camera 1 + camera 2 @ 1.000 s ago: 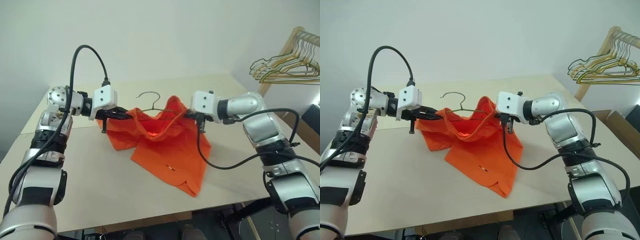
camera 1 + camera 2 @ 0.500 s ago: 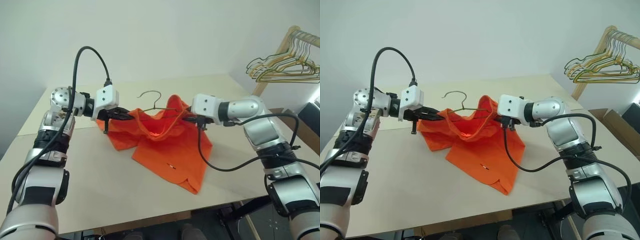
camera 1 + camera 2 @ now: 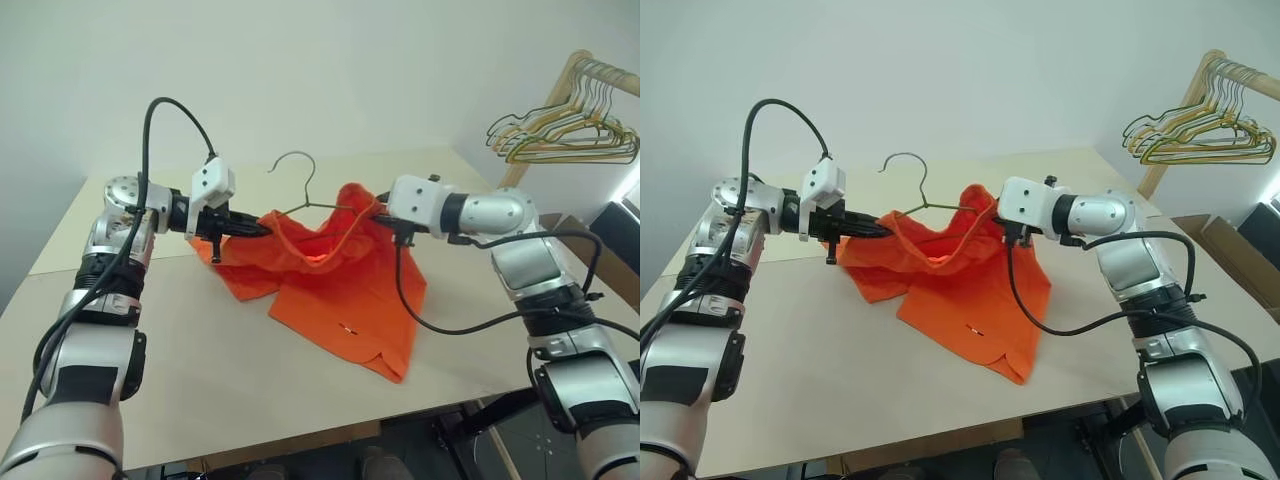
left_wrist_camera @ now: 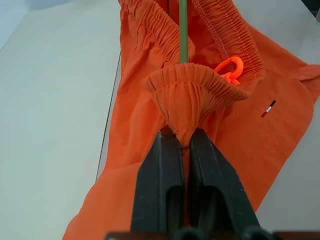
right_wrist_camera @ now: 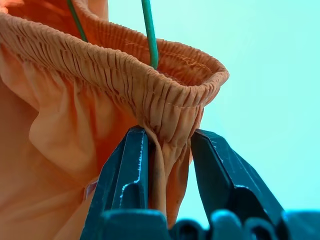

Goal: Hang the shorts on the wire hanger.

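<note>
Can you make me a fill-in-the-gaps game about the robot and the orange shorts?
1. The left gripper pinches the waistband of the ____ shorts.
2. The thin wire hanger pokes up out of the ____ of the shorts.
3. The shorts' legs trail down onto the ____.
4. The bunch of hangers hangs from a ____ rack.

Missing words: orange; waistband; table; wooden

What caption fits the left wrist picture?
Left gripper pinching the orange shorts at the waistband, wire hanger running inside.
</note>
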Controlling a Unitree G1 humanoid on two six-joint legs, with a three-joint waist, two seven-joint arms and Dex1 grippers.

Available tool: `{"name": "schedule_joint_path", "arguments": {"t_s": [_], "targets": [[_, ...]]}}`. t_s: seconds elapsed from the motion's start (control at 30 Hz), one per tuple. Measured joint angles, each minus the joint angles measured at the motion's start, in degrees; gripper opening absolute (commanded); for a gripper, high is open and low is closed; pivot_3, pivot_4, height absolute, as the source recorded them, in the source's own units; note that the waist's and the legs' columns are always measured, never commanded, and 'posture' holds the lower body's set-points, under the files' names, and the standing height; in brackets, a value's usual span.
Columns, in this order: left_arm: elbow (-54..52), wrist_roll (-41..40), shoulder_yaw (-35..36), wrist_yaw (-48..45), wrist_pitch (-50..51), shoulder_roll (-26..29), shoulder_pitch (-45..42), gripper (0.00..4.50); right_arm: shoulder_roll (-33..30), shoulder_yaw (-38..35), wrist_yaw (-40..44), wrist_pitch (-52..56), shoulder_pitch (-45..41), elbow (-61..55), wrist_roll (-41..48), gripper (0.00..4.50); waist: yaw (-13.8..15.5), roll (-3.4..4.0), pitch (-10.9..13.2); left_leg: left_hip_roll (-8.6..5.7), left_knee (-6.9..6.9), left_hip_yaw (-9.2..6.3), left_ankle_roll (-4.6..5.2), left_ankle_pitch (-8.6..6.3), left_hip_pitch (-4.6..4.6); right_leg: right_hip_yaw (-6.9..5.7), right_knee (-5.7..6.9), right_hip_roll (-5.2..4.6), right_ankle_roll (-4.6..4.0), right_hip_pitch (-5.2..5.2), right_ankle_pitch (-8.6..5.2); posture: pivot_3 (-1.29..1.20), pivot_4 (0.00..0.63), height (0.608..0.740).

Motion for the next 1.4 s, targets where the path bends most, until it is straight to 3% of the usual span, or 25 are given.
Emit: {"name": "schedule_joint_path", "arguments": {"t_s": [0.3,0.6,1.1,1.2,1.3,1.4], "targets": [[4.22,-0.36,1.55,-6.31,-9.73,-0.9,-0.73,0.0,-1.69,-1.07,10.59,0.34,-0.05,1.65,7.2,1.67,-0.02,0.0,0.0,0.0,0.01,0.0,0.01,-0.01,0.0,-0.01,-0.04,-0.01,0.0,0.05,0.0,-0.04,0.0,0.74],[5.97,1.84,0.38,-7.34,-12.27,-1.41,-2.77,0.0,-2.38,-1.76,21.93,6.98,-3.98,4.59,13.22,1.67,-0.02,0.0,0.0,0.02,0.01,0.0,0.03,-0.02,0.0,-0.01,-0.03,0.0,0.0,0.04,0.0,-0.04,0.0,0.74],[6.51,1.84,0.62,-7.28,-12.4,-3.42,-3.1,0.0,-0.54,0.84,22.92,10.02,-5.38,4.56,10.26,1.67,-0.01,0.0,0.0,0.02,0.01,0.0,0.02,-0.01,-0.02,-0.01,-0.01,-0.01,0.0,-0.01,0.0,-0.05,0.0,0.74],[6.55,1.83,0.71,-7.34,-12.32,-3.4,-3.1,0.0,-0.08,0.84,22.94,11.99,-5.39,4.57,10.06,1.14,-0.02,0.0,0.0,0.01,0.01,0.0,0.02,-0.01,-0.03,-0.01,-0.01,-0.02,0.0,-0.02,0.0,-0.05,0.0,0.74],[6.94,1.75,1.17,-7.29,-12.15,-3.46,-3.14,0.0,0.08,0.84,23.03,13.19,-5.4,4.57,10.06,0.2,-0.03,0.0,0.0,0.02,0.01,-0.01,0.02,-0.01,-0.03,-0.01,0.0,-0.01,0.0,-0.03,0.0,-0.05,0.0,0.74],[7.39,1.76,1.29,-7.24,-12.15,-3.49,-3.54,0.0,0.19,0.87,23.1,13.93,-5.4,4.57,10.04,0.04,-0.04,0.0,0.0,0.01,0.01,0.0,0.02,-0.01,-0.04,-0.01,0.0,-0.02,0.0,-0.03,0.0,-0.05,0.0,0.74]]}}
